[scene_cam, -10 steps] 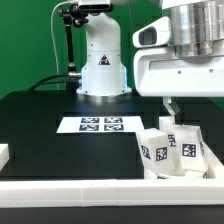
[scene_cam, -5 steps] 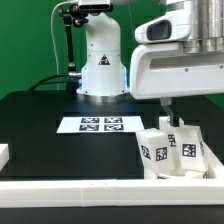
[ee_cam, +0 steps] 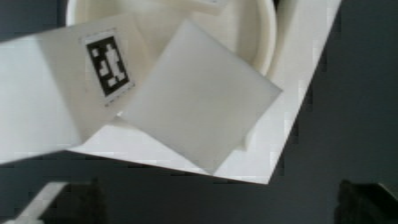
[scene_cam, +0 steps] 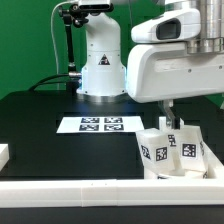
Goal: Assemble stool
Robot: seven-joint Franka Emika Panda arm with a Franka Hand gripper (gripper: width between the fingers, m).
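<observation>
Wrist view fills with white parts seen from directly above and close: a tagged leg (ee_cam: 80, 85) lies partly under a bare tilted leg (ee_cam: 199, 95), and both lean against the curved rim of the seat (ee_cam: 267, 30). Only dark blurred tips of the gripper show at the frame's lower corners, on either side of the pile with nothing between them, so it looks spread and empty, though the blur leaves some doubt. That stance suggests the arm is lining up over the heap to choose a grasp.

From the exterior view, nearest the camera a white rail (scene_cam: 90, 196) borders the black table (scene_cam: 40, 130), probably to keep parts from sliding off. Just behind it, at the exterior view's right, the legs (scene_cam: 155, 150) stand bunched together, tags facing outward where cameras can read them. The gripper (scene_cam: 169, 112) hangs just above them, under the bulky wrist. Farther back, near the middle, the marker board (scene_cam: 99, 124) lies flat. Behind it stands the arm's base (scene_cam: 102, 60).
</observation>
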